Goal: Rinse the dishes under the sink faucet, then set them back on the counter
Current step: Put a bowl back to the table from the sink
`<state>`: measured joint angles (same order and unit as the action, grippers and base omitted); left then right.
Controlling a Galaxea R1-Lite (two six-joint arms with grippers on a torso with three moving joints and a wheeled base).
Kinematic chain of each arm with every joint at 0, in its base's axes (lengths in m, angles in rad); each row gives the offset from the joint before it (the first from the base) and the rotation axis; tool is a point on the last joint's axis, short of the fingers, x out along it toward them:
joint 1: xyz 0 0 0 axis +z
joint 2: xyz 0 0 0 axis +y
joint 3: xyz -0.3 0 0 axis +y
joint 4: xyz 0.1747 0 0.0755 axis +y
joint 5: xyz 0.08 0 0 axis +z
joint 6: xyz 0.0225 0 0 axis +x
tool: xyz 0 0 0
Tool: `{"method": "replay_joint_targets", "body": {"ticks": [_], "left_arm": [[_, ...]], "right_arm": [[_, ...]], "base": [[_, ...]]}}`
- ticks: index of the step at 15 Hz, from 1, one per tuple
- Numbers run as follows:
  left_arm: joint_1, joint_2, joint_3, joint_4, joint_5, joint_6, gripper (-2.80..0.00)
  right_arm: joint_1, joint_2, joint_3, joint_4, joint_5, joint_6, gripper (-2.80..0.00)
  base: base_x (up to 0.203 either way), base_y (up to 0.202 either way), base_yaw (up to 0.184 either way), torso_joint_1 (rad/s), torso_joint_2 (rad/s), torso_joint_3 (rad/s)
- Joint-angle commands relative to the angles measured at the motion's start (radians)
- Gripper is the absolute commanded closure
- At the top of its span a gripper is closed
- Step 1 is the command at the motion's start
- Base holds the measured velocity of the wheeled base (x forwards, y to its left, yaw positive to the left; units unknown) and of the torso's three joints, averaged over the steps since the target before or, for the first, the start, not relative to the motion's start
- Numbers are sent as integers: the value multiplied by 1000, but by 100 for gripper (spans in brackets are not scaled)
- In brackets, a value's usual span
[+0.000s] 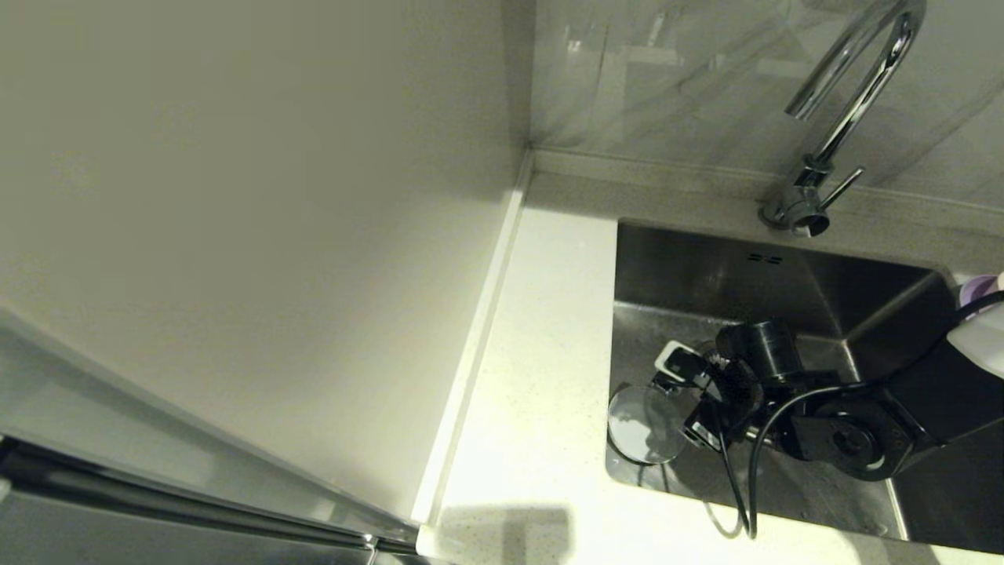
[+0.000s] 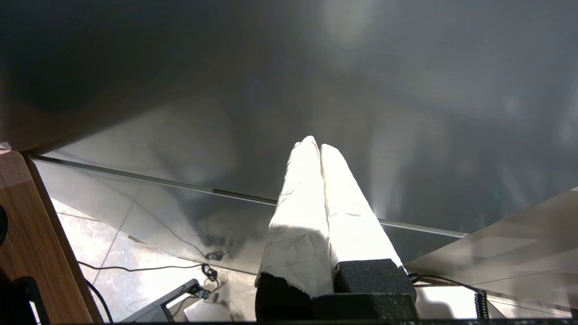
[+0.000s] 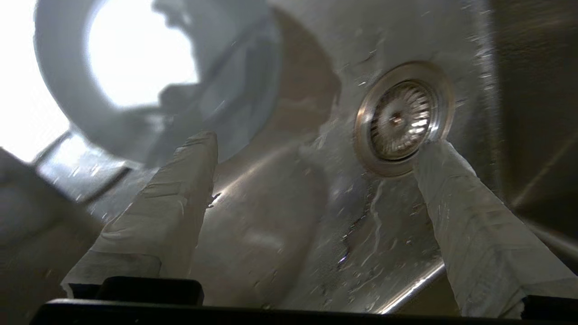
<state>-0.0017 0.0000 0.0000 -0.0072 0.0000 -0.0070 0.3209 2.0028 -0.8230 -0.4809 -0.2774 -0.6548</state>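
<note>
right wrist view: right gripper [image 3: 316,144] fingers spread wide, holding nothing, above the wet sink [image 3: 280,234] floor, bowl [image 3: 153,76] beside one finger; left gripper [image 2: 315,149] pressed closed, parked elsewhere.

Bowl [image 1: 646,424] in sink [image 1: 784,282], left side.

No text, label, brand, number or sign can be read on anything in any of the three views.

The head camera looks steeply down on the rectangular stainless steel sink [image 1: 784,275]; the right wrist camera, close inside, shares it (drain strainer [image 3: 399,118] included).
</note>
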Motion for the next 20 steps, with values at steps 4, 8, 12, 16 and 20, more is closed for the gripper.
{"method": "replay_joint_targets", "body": {"ticks": [4,8,12,16,20], "left_arm": [[0,0,3,0,0,-1,0],[0,0,3,0,0,-1,0],[0,0,3,0,0,-1,0],[0,0,3,0,0,-1,0],[0,0,3,0,0,-1,0]], "right_arm": [[16,25,2,41,29,-4,-280],[56,78,-11,57,19,92,-280],[63,124,-60,58,12,141,-280],[61,158,-127,56,-16,206,-280],[57,166,-145,51,-37,213,-280]], "base": [[0,0,0,0,0,0],[0,0,0,0,0,0],[0,0,0,0,0,0],[0,0,0,0,0,0],[0,0,0,0,0,0]]}}
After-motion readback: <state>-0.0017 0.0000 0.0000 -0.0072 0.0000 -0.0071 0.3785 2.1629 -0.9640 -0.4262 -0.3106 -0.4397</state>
